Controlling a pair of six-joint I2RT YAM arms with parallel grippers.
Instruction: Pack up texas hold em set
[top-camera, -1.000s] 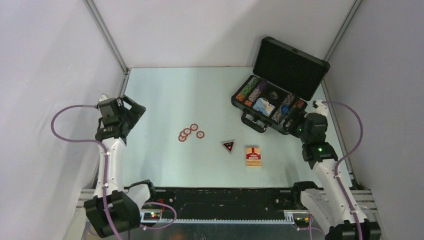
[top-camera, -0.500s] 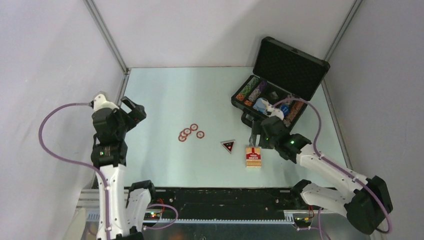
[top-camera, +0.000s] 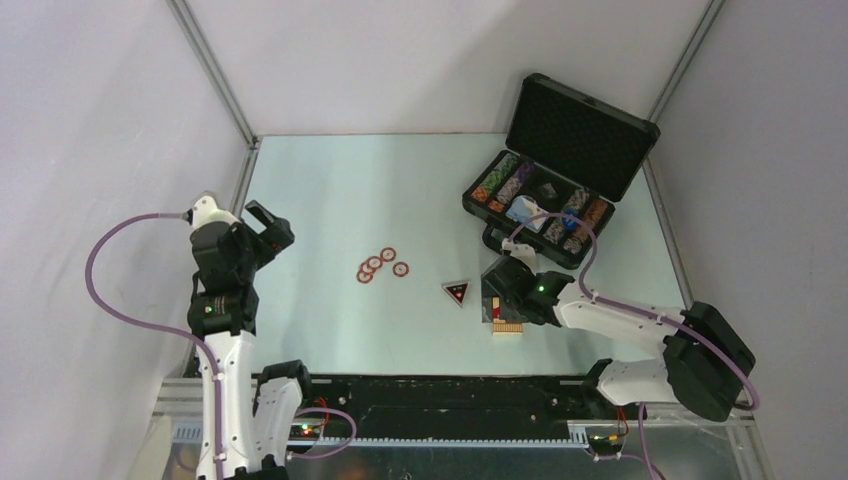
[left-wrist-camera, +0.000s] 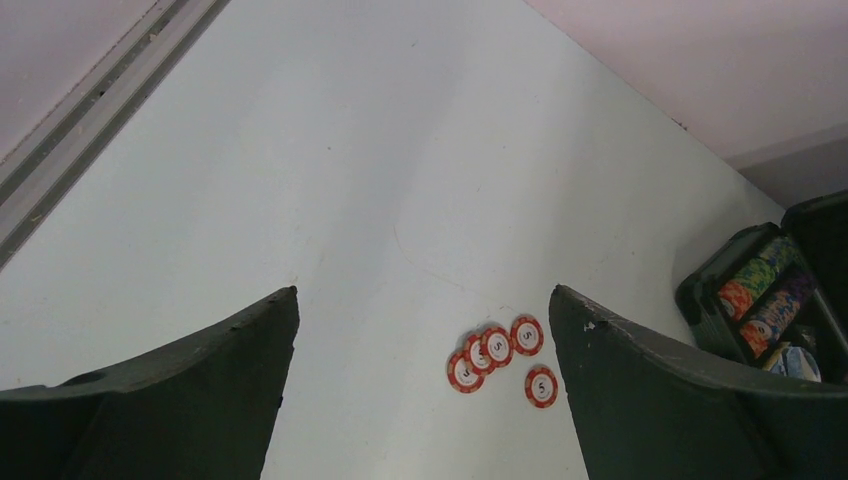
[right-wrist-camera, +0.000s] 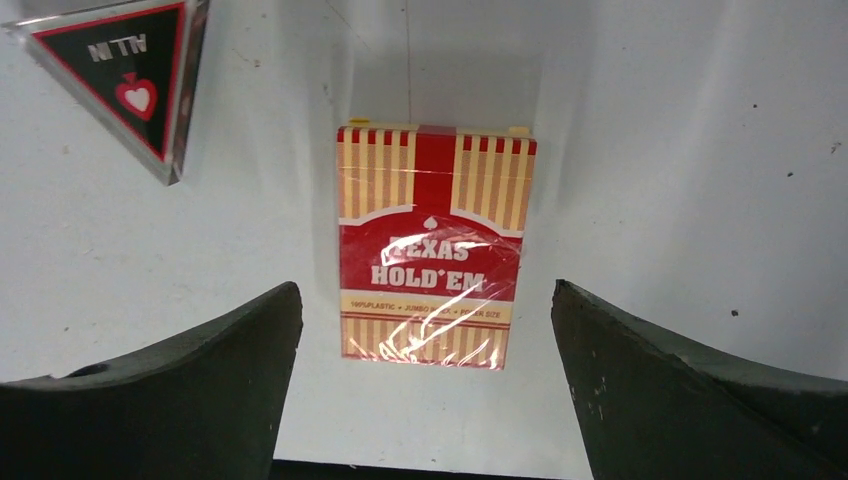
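Seen from above, a pale table (top-camera: 330, 180) holds an open black case (top-camera: 580, 125) at the far right, its lid tilted back and its tray filled with rows of coloured chips (top-camera: 510, 180). Five small red-and-white round chips (top-camera: 388, 254) lie clustered near the middle of the table. To their right lies a black triangular marker (top-camera: 457, 292). The card box (top-camera: 507, 327) lies just right of the marker, in front of the case and well apart from it. From above, the right pincer (top-camera: 497, 303) covers most of the box, leaving only its near edge showing. The right wrist camera shows the whole box lying flat and face up, wrapped in clear film and printed "Texas Hold'em". Its long side runs straight away from the camera, the striped end with the flap farthest and the lettering upright. This view also shows the marker's red border and a heart, at the upper left, apart from the box. The right pincer is spread wide. The box lies midway between its two fingers, one on each long side, with bare table showing on both sides and neither finger touching it. The left pincer (top-camera: 268, 225) is over the left side of the table, also spread wide and gripping nothing. Its wrist camera shows the round chips lying ahead between its fingers, each marked with a 5, and a corner of the case at the right edge.
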